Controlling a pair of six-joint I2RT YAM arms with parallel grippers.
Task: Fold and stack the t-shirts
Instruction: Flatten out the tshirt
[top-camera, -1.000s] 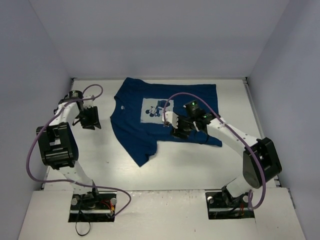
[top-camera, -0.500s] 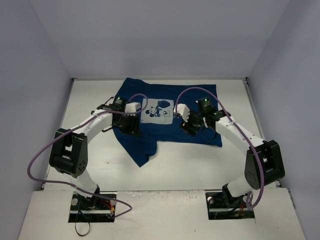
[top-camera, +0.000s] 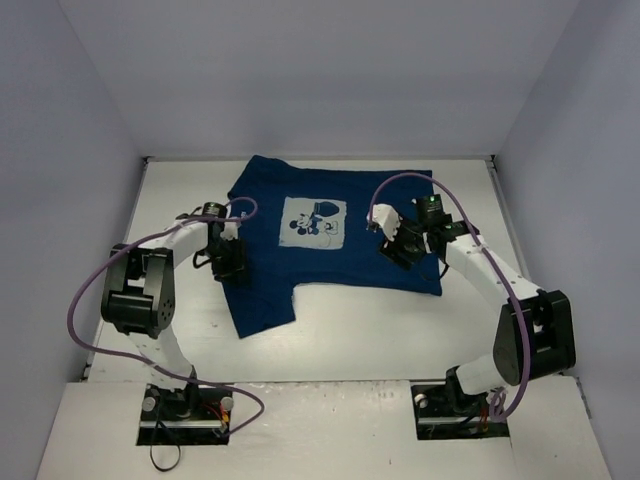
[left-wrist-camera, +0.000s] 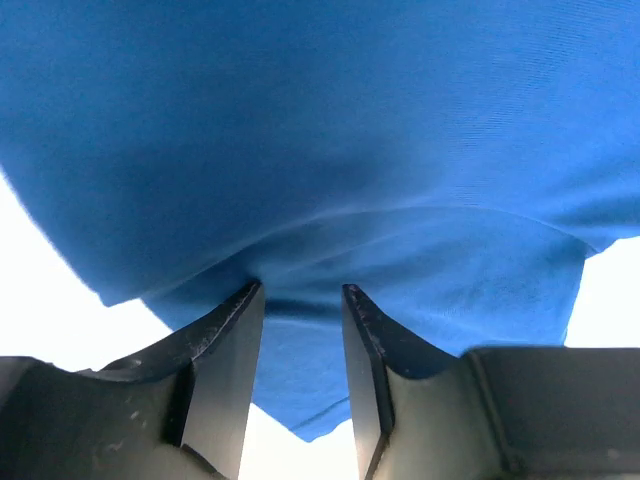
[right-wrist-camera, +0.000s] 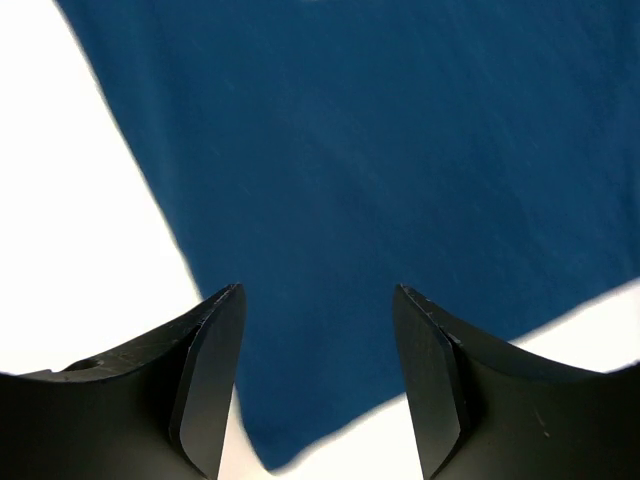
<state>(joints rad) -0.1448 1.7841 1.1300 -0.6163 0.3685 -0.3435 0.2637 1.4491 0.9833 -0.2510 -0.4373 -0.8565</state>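
Navy t-shirt (top-camera: 340, 265), mouse print (top-camera: 313, 221) up; left jaws press on it, right jaws spread.

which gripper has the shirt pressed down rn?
The left gripper: part-open jaws with the t-shirt cloth lying beneath them. The right gripper stands wide open over flat cloth.

Reaching in from the near edge with left arm (top-camera: 175, 238) and right arm (top-camera: 480, 265), elbows bowed outward. Sweeping the sleeve of the t-shirt (left-wrist-camera: 330, 130) with the left gripper (left-wrist-camera: 297, 292), fingers (left-wrist-camera: 222, 360) part open. Hovering low with the right gripper (right-wrist-camera: 318, 292), spread wide, clamped on nothing.
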